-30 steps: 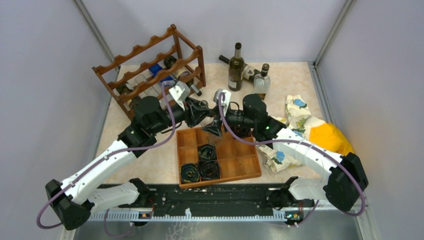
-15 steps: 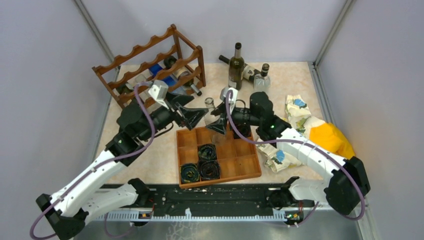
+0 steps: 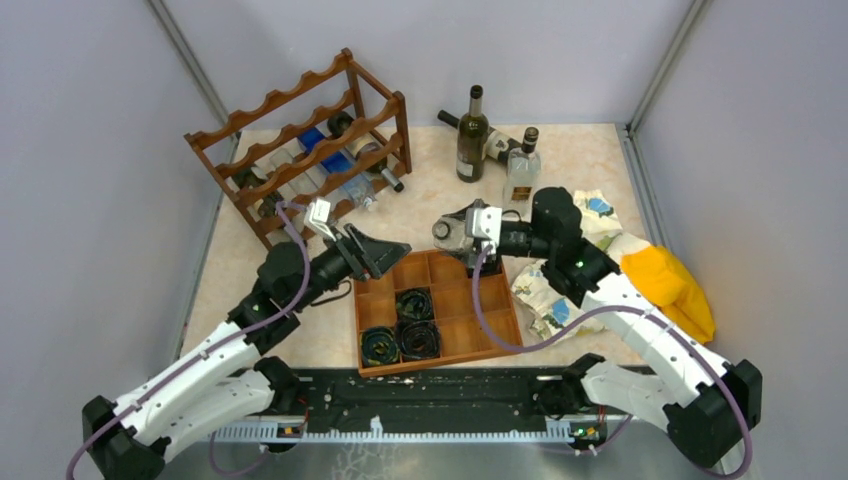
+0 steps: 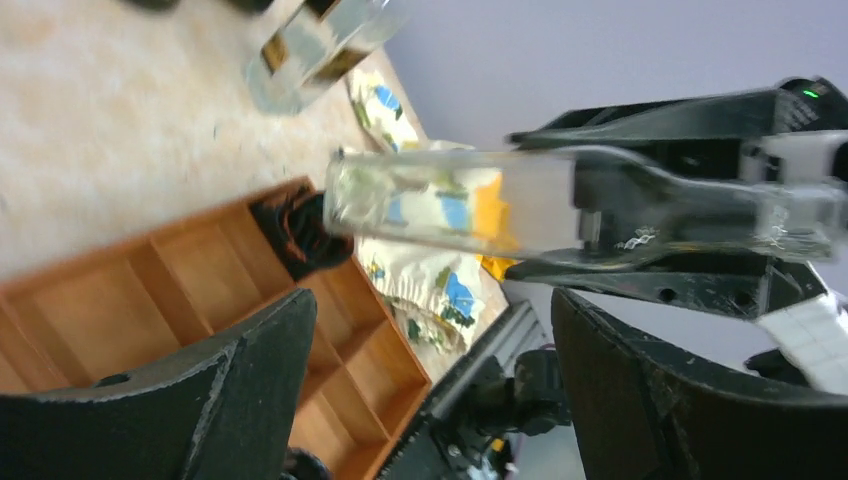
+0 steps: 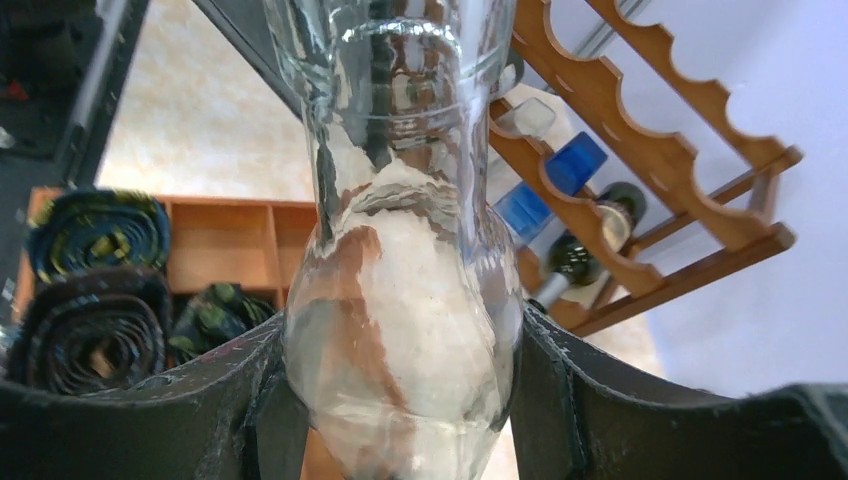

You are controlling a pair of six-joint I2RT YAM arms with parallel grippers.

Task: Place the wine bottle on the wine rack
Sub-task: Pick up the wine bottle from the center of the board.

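Right wrist view | right gripper clamps clear bottle; left gripper wide, empty | risk: slick glass may slip short of far-left rack.

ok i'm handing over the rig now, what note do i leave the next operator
Left gripper: open, empty, at the orange-brown wooden compartment tray's rear left corner.
Right gripper: shut on the clear glass wine bottle, held off the table above the tray's rear edge.
Dark reddish-brown wooden wine rack: rear left, several bottles in it.
Done: bottle lifted.
To do: lay it on the rack.
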